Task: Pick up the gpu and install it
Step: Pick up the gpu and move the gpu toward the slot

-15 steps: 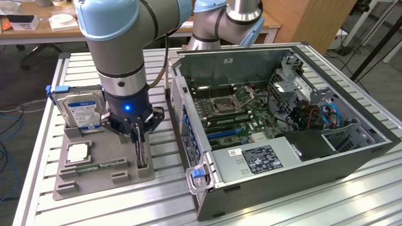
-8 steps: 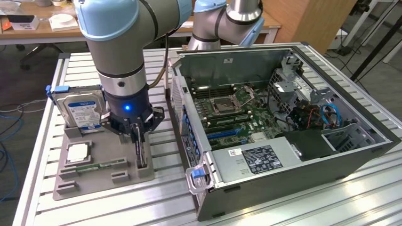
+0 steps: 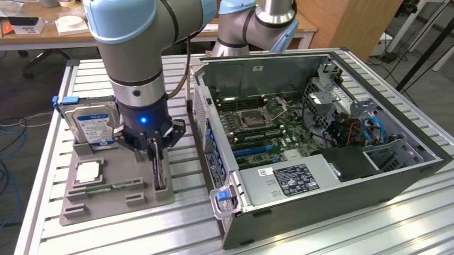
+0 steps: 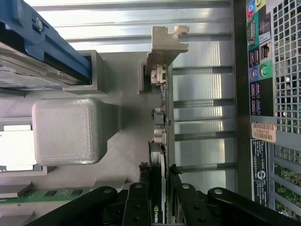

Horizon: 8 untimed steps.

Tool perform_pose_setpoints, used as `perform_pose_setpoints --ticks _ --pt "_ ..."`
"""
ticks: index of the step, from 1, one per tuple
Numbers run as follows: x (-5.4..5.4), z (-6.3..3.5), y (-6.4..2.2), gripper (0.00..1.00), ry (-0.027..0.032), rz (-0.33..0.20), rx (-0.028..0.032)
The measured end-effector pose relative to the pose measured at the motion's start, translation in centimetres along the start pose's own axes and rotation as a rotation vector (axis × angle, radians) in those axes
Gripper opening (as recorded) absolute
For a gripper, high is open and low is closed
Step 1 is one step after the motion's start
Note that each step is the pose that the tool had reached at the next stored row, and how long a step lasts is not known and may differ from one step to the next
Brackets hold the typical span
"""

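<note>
gpu [image 4: 161, 115], slim black card, silver end bracket | on edge in grey plastic holder [image 3: 106, 201] | my tool [image 4: 163, 165] clamped across it | I judge: light, stiff, fragile; grip bare board edge

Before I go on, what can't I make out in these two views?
- gpu lower edge: wrist view, the edge-on card hides it; exterior view, the holder slot does.
- gpu rear end: wrist view, behind the tool.
- Slots in the case: exterior view, too small, partly behind its wall.
</note>
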<state>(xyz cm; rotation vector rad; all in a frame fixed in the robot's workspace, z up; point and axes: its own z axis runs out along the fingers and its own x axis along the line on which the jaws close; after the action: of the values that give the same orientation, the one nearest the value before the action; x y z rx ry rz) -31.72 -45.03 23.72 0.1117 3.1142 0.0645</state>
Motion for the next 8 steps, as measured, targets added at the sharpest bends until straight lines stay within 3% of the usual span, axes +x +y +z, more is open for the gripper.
perform_pose_setpoints --ticks 8 --pt "-0.01 -0.65 0.03 0.27 0.0000 0.000 0.0000"
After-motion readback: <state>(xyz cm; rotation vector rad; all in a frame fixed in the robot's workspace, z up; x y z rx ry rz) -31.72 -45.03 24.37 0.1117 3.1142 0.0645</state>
